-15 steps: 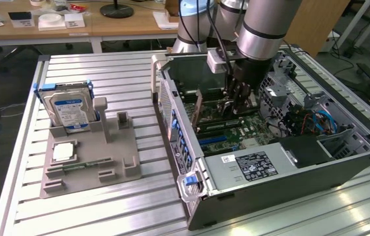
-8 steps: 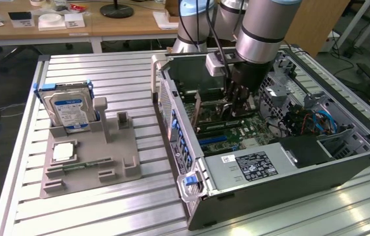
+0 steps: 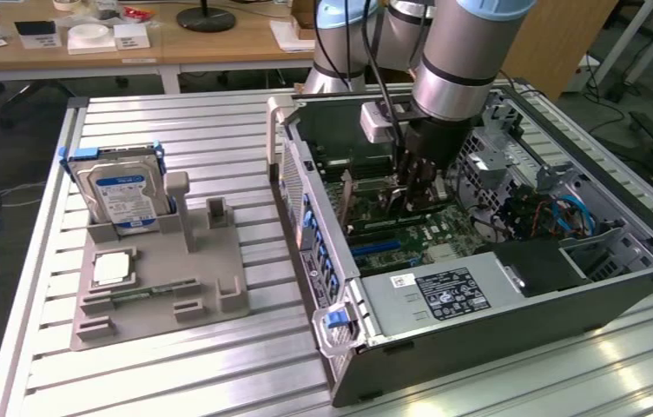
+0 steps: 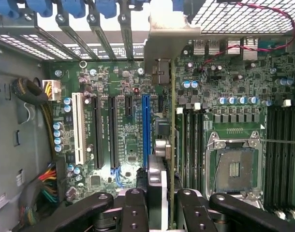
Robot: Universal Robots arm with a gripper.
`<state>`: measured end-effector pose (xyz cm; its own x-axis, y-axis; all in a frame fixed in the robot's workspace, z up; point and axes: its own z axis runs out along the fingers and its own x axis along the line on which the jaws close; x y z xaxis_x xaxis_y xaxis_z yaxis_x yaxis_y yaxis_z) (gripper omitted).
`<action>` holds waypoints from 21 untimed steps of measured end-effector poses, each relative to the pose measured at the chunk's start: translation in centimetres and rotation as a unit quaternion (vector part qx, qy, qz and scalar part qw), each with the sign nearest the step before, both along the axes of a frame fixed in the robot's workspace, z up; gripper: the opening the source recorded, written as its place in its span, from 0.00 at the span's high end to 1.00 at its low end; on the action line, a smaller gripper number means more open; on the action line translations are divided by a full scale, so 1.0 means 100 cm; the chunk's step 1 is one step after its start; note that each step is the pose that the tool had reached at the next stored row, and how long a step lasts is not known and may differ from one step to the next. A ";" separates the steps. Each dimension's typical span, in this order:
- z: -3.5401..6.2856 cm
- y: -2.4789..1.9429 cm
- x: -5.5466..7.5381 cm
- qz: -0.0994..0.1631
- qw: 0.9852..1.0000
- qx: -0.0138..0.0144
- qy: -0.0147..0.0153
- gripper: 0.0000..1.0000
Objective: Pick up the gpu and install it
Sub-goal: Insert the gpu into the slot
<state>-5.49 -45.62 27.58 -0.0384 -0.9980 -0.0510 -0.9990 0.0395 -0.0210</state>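
Note:
The gpu (image 4: 172, 145) appears edge-on as a thin green-brown card with a silver end bracket (image 4: 162, 38), over the motherboard (image 4: 128, 87) inside the open computer case (image 3: 512, 347). My gripper (image 4: 164, 212) is opening around the gpu, its black fingers (image 4: 135, 208) on either side of the card's body. The card stands just beside the blue expansion slot (image 4: 146, 130), on the side of the memory slots. In the exterior view my gripper (image 3: 410, 187) reaches down into the middle of the case. Whether the card's edge touches a slot is hidden.
Black slots (image 4: 96, 130) and a white slot (image 4: 80, 130) lie beside the blue one, with the bare processor socket (image 4: 234, 169) nearby. A grey power supply (image 3: 443, 295) fills the case's near end. At the exterior view's left, a grey fixture (image 3: 216, 278) holds a hard drive (image 3: 124, 195).

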 end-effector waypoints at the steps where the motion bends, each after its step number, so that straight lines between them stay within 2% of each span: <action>1: -0.0007 0.0000 -0.001 0.000 1.000 0.000 0.000 0.72; 10: -0.0092 -0.0002 -0.004 0.000 1.000 0.000 0.000 0.72; 15: -0.0105 -0.0033 -0.004 0.000 1.000 0.000 0.000 0.72; 21: -0.0135 -0.0040 -0.007 0.000 1.000 0.000 0.000 0.72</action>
